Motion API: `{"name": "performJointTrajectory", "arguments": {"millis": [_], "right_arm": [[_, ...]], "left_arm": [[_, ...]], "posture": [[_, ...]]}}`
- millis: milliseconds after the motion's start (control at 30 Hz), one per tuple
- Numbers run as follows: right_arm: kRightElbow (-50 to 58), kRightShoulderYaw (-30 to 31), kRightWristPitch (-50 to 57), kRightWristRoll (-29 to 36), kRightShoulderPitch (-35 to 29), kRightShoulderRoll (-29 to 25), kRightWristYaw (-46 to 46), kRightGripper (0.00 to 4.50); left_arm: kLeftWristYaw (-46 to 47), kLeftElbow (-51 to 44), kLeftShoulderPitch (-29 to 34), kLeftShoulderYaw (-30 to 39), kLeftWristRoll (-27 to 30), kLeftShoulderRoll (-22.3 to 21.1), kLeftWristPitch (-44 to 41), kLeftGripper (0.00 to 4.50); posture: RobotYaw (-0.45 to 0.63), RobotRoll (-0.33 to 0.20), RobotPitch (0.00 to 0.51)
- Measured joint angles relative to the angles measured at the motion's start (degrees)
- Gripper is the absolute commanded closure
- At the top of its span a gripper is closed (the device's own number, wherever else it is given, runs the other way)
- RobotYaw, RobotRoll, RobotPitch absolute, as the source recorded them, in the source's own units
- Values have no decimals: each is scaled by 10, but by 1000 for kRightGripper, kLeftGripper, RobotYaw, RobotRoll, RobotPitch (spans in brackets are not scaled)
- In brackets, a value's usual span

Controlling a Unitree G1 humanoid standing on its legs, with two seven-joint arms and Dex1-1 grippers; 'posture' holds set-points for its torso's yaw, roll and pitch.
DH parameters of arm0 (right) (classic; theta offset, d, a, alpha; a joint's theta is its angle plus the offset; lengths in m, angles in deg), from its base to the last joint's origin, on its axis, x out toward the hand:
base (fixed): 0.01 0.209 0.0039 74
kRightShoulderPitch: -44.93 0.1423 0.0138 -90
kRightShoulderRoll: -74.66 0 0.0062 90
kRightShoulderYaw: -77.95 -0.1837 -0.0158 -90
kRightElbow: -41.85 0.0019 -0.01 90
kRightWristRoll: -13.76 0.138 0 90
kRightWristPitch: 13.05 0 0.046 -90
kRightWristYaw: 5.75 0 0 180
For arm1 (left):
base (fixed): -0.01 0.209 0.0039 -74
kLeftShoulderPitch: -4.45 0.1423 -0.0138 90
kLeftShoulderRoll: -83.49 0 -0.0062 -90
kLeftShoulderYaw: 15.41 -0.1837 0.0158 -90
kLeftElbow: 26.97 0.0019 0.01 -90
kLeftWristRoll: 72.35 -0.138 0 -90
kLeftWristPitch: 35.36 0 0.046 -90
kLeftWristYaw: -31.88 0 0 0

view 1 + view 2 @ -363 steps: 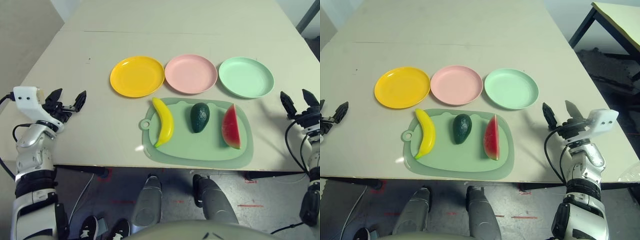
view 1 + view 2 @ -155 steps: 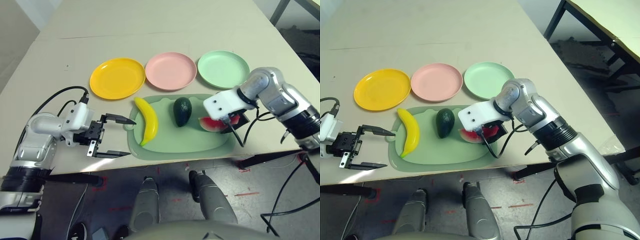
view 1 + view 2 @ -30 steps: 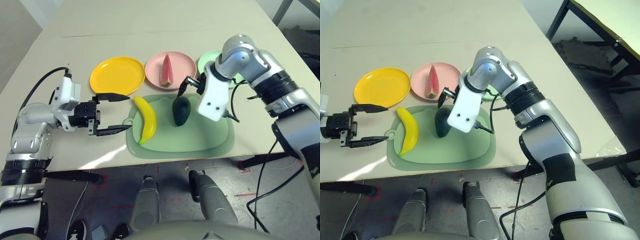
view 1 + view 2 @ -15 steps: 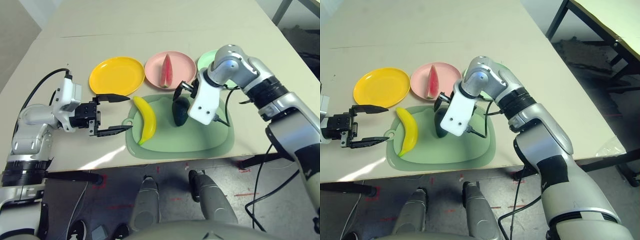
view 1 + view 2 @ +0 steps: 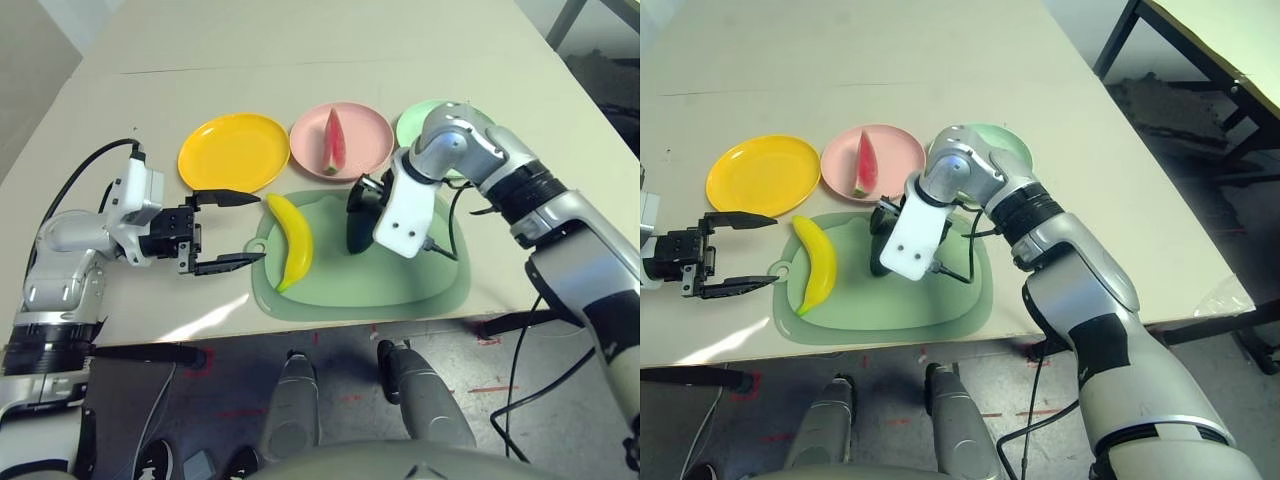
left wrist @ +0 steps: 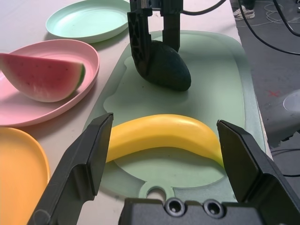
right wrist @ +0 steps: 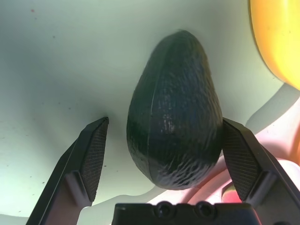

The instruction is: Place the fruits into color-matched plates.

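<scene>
A dark green avocado (image 7: 174, 110) lies on the green mat (image 5: 400, 285). My right gripper (image 7: 165, 124) is open and down over it, one finger on each side. The arm hides part of the avocado (image 5: 358, 228) in the head views. A yellow banana (image 5: 290, 240) lies on the mat's left part. My left gripper (image 5: 258, 228) is open just left of it, level with the banana (image 6: 159, 133) and apart from it. The watermelon wedge (image 5: 334, 141) rests on the pink plate (image 5: 365, 150). The yellow plate (image 5: 233, 152) is bare. My right arm covers part of the mint green plate (image 5: 415, 118).
The three plates stand in a row behind the mat. The mat's front edge lies close to the table's front edge (image 5: 330, 325). Bare tabletop stretches beyond the plates and to the left of the yellow plate.
My right gripper has come left and down from the right of the mat to straddle the avocado. The left gripper has come over beside the banana, and the watermelon has moved from the mat onto the pink plate. The banana has not moved.
</scene>
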Motion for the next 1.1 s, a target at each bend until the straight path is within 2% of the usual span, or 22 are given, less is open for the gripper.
{"name": "performJointTrajectory", "arguments": {"millis": [67, 167, 267, 767, 1000, 1100], "right_arm": [[1, 0, 4, 0, 0, 0, -2, 16], [2, 0, 17, 0, -1, 0, -6, 476], [2, 0, 28, 0, -5, -1, -10, 1478], [4, -1, 67, 11, -1, -15, -34, 1493], [-75, -33, 110, 4, 88, -42, -24, 1493], [-144, -34, 118, -20, 112, -44, 19, 1493]], "left_arm": [[0, -1, 1, 0, 0, 0, 0, 0], [0, -4, 1, 1, 0, 0, 0, 0], [0, -4, 2, 1, 0, 0, 0, 0], [1, -3, 0, 1, 0, 3, 5, 0], [24, -5, -7, 1, 11, 27, -4, 0], [29, -6, -11, 1, 11, 27, -6, 0]], "posture": [[10, 0, 244], [10, 0, 245], [10, 0, 245], [-16, 0, 245], [-32, 0, 242], [-39, 0, 242]]}}
